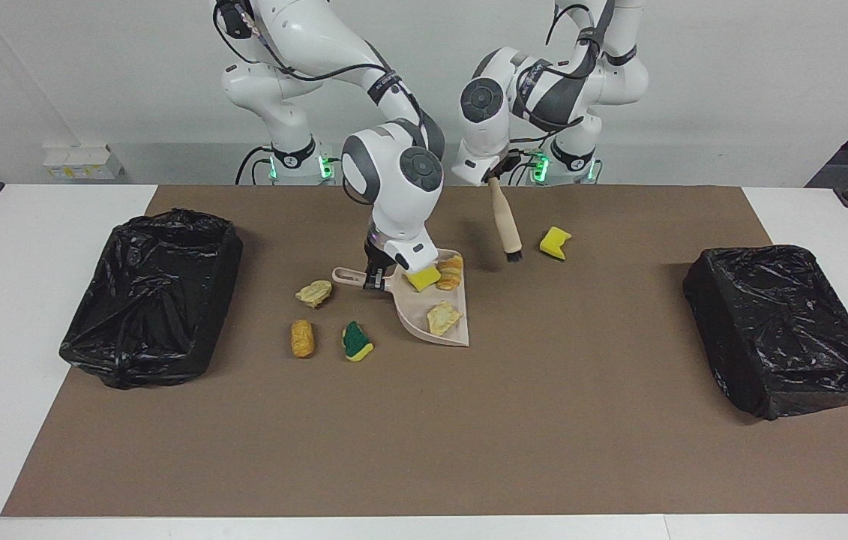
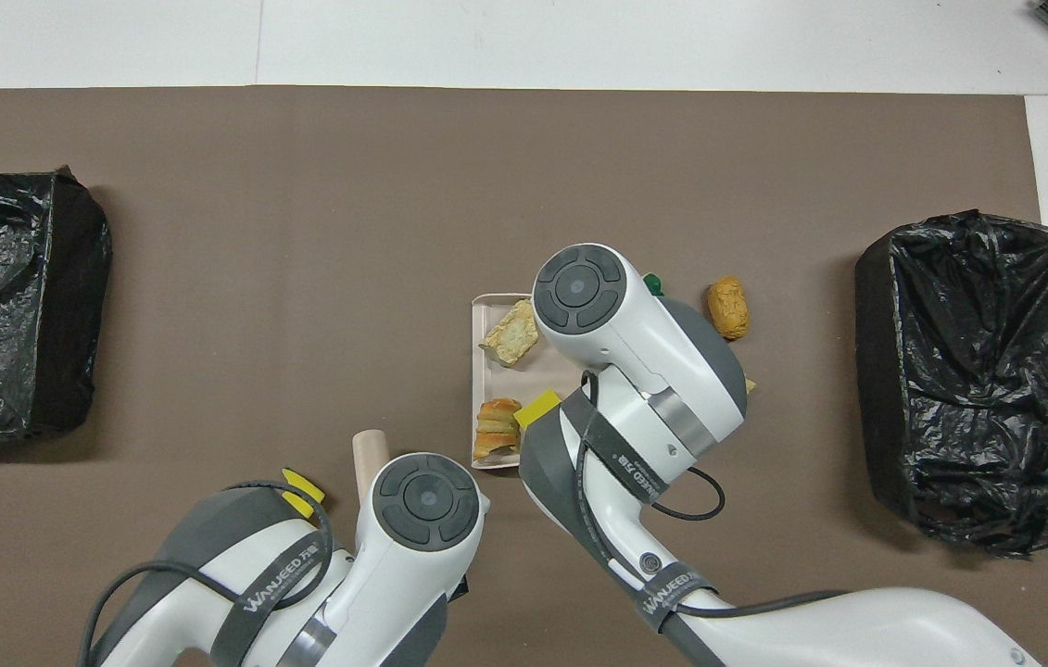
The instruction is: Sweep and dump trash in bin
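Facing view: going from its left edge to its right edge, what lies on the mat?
Black bin → orange-brown lump → tan lump → green-and-yellow sponge → dustpan with three pieces → brush → yellow sponge chunk → second black bin.

A brown mat [image 1: 424,420] covers the white table [image 1: 19,300]; wall sockets [image 1: 82,161] sit by the wall.

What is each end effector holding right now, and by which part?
The left end effector holds the brush by the middle of its handle. The right end effector holds the dustpan by its handle.
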